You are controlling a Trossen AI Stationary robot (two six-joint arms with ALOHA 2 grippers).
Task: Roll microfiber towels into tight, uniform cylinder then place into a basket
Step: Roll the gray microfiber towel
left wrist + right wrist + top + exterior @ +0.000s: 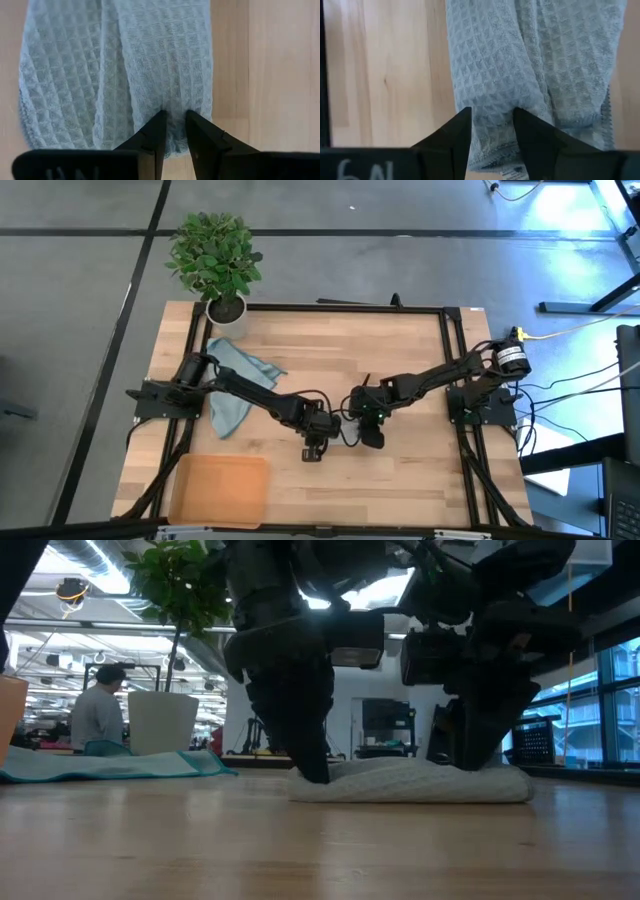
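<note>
At mid-bench (400,360) I see my left gripper (175,120) and right gripper (491,117) each part open at an end of the rolled grey towel (410,783); the basket (220,490) sits at the near-left corner.

Grippers hide the grey towel (420,782) from above.
</note>
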